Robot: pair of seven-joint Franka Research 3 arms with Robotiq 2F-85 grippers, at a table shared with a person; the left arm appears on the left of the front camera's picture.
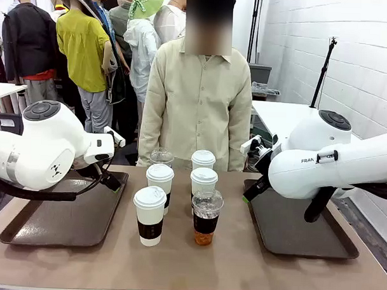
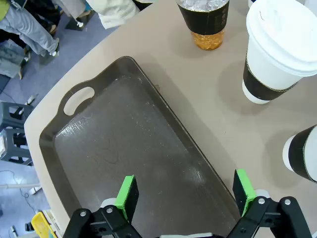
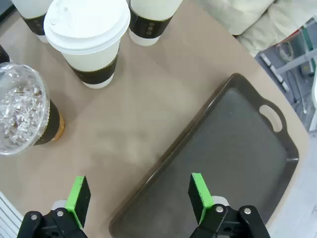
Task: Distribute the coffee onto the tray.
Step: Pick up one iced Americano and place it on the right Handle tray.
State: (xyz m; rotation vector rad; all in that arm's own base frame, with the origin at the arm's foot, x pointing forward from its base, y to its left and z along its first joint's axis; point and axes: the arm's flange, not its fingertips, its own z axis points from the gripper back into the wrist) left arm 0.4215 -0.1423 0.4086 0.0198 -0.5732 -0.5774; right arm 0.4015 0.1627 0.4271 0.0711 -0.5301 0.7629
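I count six coffee cups (image 1: 150,213) beside the left tray (image 1: 57,223), none loaded; left fingers (image 2: 127,196), right fingers (image 3: 199,196) wide, empty.

front: at near edge of surface (image 1: 240,267), facing person (image 1: 198,100) at 12 o'clock | left wrist: close, looking down on left tray (image 2: 124,148), cups (image 2: 277,54) at 2 o'clock | right wrist: close over right tray (image 3: 237,144), same cups at 10 o'clock
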